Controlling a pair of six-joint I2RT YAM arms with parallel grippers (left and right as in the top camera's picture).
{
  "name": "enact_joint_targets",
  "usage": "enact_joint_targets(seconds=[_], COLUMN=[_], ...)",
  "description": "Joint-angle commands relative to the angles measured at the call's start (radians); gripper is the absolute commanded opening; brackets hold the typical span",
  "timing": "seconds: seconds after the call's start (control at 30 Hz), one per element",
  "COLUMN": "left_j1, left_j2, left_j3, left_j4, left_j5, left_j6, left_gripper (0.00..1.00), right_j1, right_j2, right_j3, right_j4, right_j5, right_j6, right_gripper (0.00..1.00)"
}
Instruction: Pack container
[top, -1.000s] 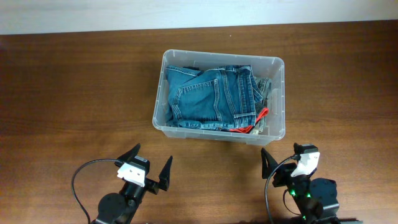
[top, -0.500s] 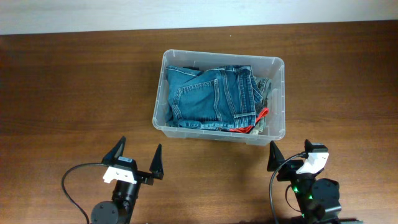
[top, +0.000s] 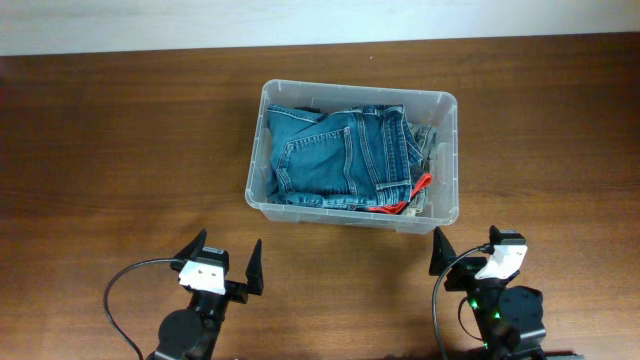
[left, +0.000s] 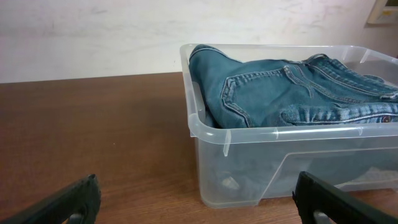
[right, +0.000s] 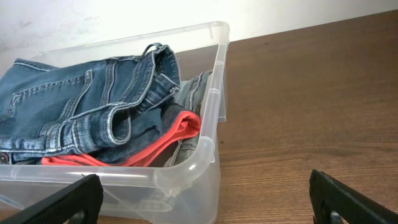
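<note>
The clear plastic container (top: 258, 165) stands at the middle of the table. Folded blue jeans (top: 335, 150) fill it, with a red garment (top: 415, 190) and grey cloth at its right end. It also shows in the left wrist view (left: 249, 134) and the right wrist view (right: 205, 155). My left gripper (top: 222, 262) is open and empty near the front edge, left of the container. My right gripper (top: 465, 250) is open and empty near the front edge, below the container's right corner. Neither touches the container.
The dark wooden table (top: 120, 150) stretches around the container. A pale wall (top: 300, 20) runs along the far edge. Black cables loop beside both arm bases at the front.
My left gripper has moved to the left and turned a little. My right gripper has also moved slightly forward and to the right. The container and clothes have not moved.
</note>
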Motion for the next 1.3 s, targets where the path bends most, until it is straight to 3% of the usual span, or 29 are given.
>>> enact_joint_targets(seconds=[0.0, 0.07, 0.17, 0.23, 0.47, 0.7, 1.03, 1.17, 1.27], left_j1=[0.002, 0.002, 0.002, 0.003, 0.003, 0.003, 0.002, 0.002, 0.003], left_j2=[0.032, 0.064, 0.110, 0.130, 0.134, 0.133, 0.132, 0.132, 0.132], left_j3=[0.000, 0.000, 0.000, 0.000, 0.000, 0.000, 0.000, 0.000, 0.000], left_j4=[-0.006, -0.006, -0.005, -0.005, 0.029, 0.164, 0.333, 0.397, 0.361], left_j5=[-0.007, -0.007, -0.007, -0.008, -0.008, -0.008, -0.007, 0.002, -0.018], left_j6=[-0.003, -0.003, -0.003, -0.003, -0.003, -0.027, -0.055, -0.055, -0.055], left_gripper=[1.00, 1.00, 1.00, 1.00, 1.00, 1.00, 1.00, 1.00, 1.00], right_j1=[0.006, 0.006, 0.006, 0.006, 0.006, 0.006, 0.006, 0.006, 0.006], right_j2=[0.002, 0.002, 0.002, 0.005, 0.035, 0.207, 0.227, 0.226, 0.226], right_j3=[-0.010, -0.010, -0.010, -0.010, -0.010, -0.010, -0.009, -0.007, -0.007], right_j4=[0.014, 0.025, 0.014, 0.005, 0.004, 0.015, 0.288, 0.319, 0.318], right_j5=[0.026, 0.045, -0.005, -0.039, -0.033, 0.035, -0.042, -0.037, -0.037], right_j6=[0.001, -0.026, -0.286, -0.336, -0.336, -0.335, -0.178, -0.179, -0.178], right_gripper=[0.98, 0.98, 0.98, 0.98, 0.98, 0.98, 0.98, 0.98, 0.98])
